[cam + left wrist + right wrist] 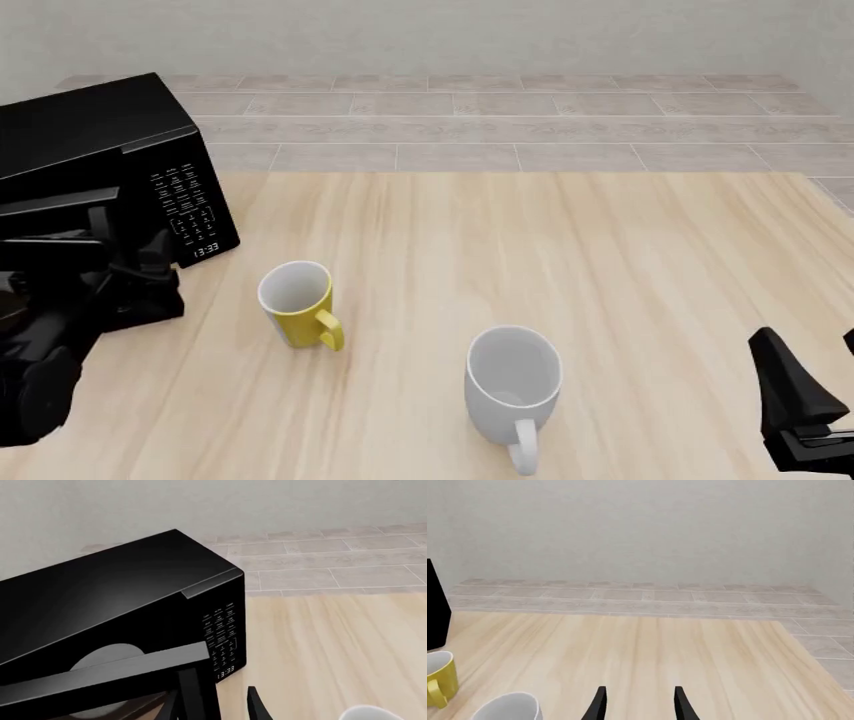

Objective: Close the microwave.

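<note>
Microwave (100,150) sits at the far left of your counter (534,260), its door (100,677) swung partly open and crossing just ahead of your left jaws (223,707). Those jaws look spread, one finger (197,695) right up against the door's edge, the other finger (257,707) clear of it beside the keypad panel (221,635). The clock display (225,671) sits at the panel's lower end, close above the jaws. Through the door gap you can see the pale turntable (103,660). Your right jaws (639,705) are spread with nothing between them, over bare wood well away from the microwave. Off to their left stand a white mug (514,385) and a yellow mug (300,303).
</note>
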Robot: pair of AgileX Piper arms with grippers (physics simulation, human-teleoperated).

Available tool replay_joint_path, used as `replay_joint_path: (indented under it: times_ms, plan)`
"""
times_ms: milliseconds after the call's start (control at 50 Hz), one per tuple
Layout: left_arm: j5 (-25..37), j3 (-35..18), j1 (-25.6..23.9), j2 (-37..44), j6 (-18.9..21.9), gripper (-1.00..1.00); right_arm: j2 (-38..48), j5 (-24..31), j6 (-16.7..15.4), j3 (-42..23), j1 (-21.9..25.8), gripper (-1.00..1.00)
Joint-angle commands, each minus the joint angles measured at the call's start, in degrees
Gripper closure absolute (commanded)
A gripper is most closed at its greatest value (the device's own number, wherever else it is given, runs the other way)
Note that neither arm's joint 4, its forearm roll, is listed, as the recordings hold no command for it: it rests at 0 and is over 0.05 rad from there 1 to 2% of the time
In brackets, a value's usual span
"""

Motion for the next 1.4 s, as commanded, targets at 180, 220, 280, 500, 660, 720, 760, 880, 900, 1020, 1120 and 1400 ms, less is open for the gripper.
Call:
replay_joint_path:
  times_ms: [180,220,280,500,660,720,760,880,900,1020,1120,1400]
  plan:
    - [1.47,-2.69,-2.14,5.86,-0.45,-1.00,0.00,0.30,0.14,0.00,-0.44,-1.00]
    - [1.68,-2.83,-2.12,5.81,-0.43,-1.00,0.00,0.24,0.05,0.00,-0.44,-1.00]
    - [2.04,-2.91,-2.32,5.51,-0.45,-1.00,0.00,0.18,0.06,0.00,-0.35,-1.00]
    - [1.64,-3.80,-1.54,6.90,-0.31,-1.00,0.00,0.36,0.00,0.00,-0.44,-1.00]
    - [0.77,-4.95,-1.08,9.63,-0.32,-1.00,0.00,0.64,0.50,0.00,-0.44,-1.00]
    - [1.46,-5.14,-1.00,9.04,-0.41,-1.00,0.00,0.81,0.69,0.00,-0.57,-1.00]
    - [1.59,-5.17,-1.01,8.87,-0.33,-1.00,0.00,0.74,0.79,0.00,-0.64,-1.00]
    - [1.73,-5.62,-0.92,9.31,-0.10,-1.00,0.00,0.40,2.49,0.00,0.36,-1.00]
    - [1.62,-5.60,-1.06,9.46,0.07,-1.00,0.00,0.42,2.08,0.00,0.17,-1.00]
    - [1.80,-6.13,-1.00,10.04,0.06,-1.00,0.00,0.64,1.91,0.00,0.11,-1.00]
    - [2.83,-6.54,-0.95,9.36,-0.02,-1.00,0.00,0.75,1.60,0.00,0.49,-1.00]
    - [4.40,-9.53,-1.22,12.68,-0.59,-1.00,0.01,0.51,1.27,0.00,1.22,-1.00]
